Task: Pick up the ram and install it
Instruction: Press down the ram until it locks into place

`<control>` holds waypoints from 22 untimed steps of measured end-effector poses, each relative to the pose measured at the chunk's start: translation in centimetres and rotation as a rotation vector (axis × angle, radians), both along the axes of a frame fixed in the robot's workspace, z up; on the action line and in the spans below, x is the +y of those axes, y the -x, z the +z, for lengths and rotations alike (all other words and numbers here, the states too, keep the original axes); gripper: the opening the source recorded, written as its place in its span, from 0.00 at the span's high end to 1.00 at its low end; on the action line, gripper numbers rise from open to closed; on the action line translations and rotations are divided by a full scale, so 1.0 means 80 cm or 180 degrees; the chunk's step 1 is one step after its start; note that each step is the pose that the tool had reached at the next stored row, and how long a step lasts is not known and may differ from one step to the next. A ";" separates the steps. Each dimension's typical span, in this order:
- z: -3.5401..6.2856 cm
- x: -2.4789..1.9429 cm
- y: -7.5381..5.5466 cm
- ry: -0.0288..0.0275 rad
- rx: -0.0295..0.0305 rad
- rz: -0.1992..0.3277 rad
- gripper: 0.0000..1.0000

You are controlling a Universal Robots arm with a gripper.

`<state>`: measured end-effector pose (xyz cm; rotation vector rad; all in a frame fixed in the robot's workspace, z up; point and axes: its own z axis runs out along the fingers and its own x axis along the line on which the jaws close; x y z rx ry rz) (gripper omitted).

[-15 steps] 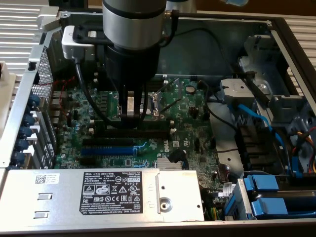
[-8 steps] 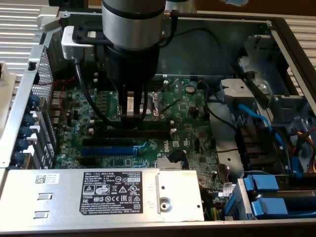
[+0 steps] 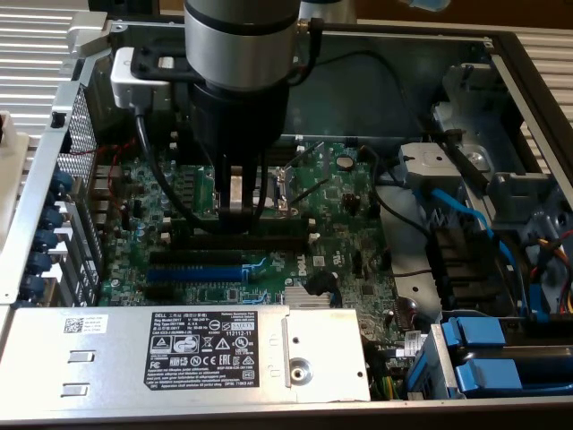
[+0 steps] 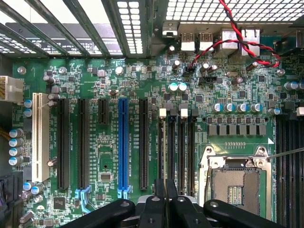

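Observation:
My gripper (image 3: 240, 204) hangs straight down over the green motherboard (image 3: 349, 260), its fingers pressed close together. They are shut on the ram (image 3: 192, 215), a long thin stick standing on edge. The stick lies along the row of black memory slots (image 3: 269, 240), level with them. In the wrist view the fingertips (image 4: 160, 202) meet over the ram (image 4: 166, 156). It is seen edge-on there as a thin dark line running between the white-clipped slots (image 4: 181, 152). I cannot tell whether the stick is fully down in a slot.
A blue expansion slot (image 4: 124, 142) and black ones (image 4: 63, 142) lie beside the memory slots. The open CPU socket (image 4: 235, 185) is on their other side. A silver power supply (image 3: 179, 345) fills the front, and blue drive caddies (image 3: 488, 354) and cables stand at the exterior view's right. Case walls ring the board.

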<state>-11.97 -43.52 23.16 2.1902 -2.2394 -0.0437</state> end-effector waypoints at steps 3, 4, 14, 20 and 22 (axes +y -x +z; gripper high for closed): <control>0.000 0.0000 0.001 0.0000 -0.0002 0.0000 0.88; 0.000 -0.0002 0.001 0.0000 -0.0002 0.0000 0.88; -0.001 -0.0008 0.001 0.0001 -0.0006 0.0000 0.88; -0.002 -0.0008 0.001 0.0000 -0.0010 0.0000 0.88; -0.002 -0.0008 0.001 0.0001 -0.0010 0.0000 0.88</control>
